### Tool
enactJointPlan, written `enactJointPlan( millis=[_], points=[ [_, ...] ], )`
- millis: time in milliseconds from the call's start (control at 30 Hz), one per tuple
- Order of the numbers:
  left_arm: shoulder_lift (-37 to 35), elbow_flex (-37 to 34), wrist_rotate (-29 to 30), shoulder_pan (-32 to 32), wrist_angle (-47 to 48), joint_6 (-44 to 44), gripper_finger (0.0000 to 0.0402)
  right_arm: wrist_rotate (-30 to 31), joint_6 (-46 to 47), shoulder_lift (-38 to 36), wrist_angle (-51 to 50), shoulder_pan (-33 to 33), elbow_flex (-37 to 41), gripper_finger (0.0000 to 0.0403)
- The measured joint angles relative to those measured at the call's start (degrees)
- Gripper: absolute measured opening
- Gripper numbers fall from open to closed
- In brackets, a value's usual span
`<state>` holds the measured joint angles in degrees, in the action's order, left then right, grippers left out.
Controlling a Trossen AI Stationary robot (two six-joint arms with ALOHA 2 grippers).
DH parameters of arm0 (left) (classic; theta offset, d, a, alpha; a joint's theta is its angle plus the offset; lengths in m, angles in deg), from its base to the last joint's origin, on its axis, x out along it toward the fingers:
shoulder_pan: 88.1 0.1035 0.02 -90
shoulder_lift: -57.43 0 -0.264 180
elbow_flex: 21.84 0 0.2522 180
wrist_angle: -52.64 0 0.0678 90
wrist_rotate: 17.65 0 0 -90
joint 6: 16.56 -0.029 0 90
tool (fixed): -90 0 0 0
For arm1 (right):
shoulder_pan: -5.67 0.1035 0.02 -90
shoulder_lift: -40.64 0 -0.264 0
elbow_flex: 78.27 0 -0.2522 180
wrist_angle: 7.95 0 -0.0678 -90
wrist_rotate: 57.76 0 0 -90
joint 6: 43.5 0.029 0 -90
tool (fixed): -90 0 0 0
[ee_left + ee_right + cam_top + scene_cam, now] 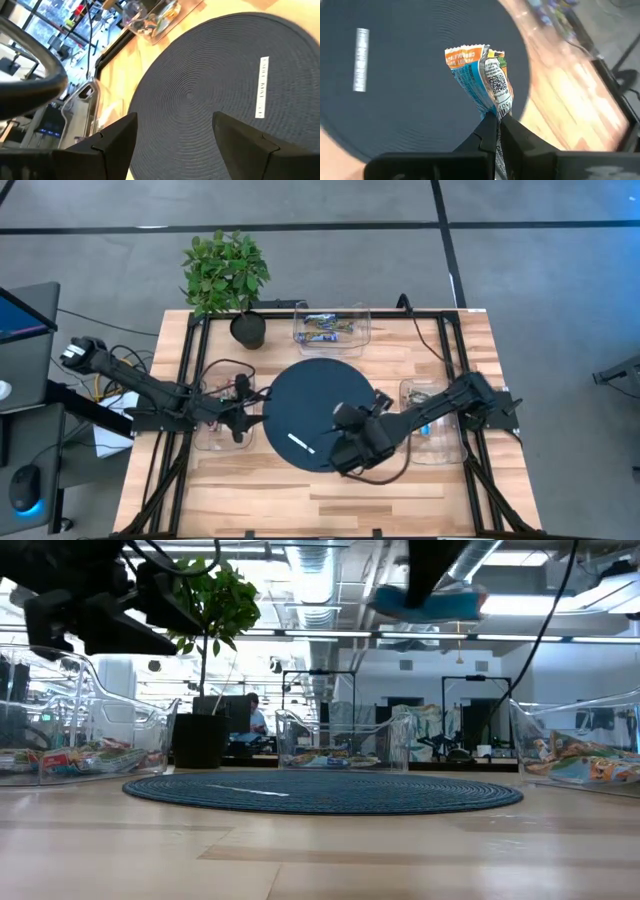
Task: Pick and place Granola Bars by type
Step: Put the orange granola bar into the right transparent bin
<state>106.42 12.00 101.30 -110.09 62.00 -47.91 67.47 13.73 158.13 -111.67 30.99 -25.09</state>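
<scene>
Dark round mat, right claw above — pinching granola bar upright

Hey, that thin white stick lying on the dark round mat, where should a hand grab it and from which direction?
Probably at the middle of the thin white stick, coming straight down from above with the fingers across its narrow width. It lies flat and alone on the dark round woven mat, so its long sides are free. The open left hand hovers near the mat's edge; the right hand already holds a blue-and-orange packet.

Even, bright overhead light; soft shadows on bench. Low view: ceiling lamps glare, foreground blurred. Right wrist view: far bin beyond jaws smeared, unfocused.
</scene>
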Motion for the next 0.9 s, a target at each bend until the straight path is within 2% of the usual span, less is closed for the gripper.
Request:
enactJointPlan(
  millis=[167, 367, 533, 700, 900],
  points=[
    [-0.02, 0.0, -0.04, 1.85, 0.06, 0.27, 0.0251, 1.45, 7.89, -9.17, -0.1, 1.24, 13.2, 0.0001],
    [-0.02, 0.0, -0.17, 2.76, 0.11, 0.92, 0.0251, 1.94, 27.3, -21.12, 0.25, 3.64, 31.91, 0.0001],
    [-0.02, 0.0, -0.17, 2.77, 0.11, 2.08, 0.0251, -4.91, 44.12, -27.89, 4.41, 6.6, 43.5, 0.0001],
    [-0.02, 0.0, -0.24, 2.77, 0.13, 3.28, 0.0251, -11.22, 50.86, -29.46, 8.17, 9.14, 49.85, 0.0001],
    [-0.02, 0.0, -0.24, 2.77, 0.05, 3.67, 0.0251, -13.32, 52.29, -27.77, 7.32, 10.76, 50.95, 0.0007]
  ],
)
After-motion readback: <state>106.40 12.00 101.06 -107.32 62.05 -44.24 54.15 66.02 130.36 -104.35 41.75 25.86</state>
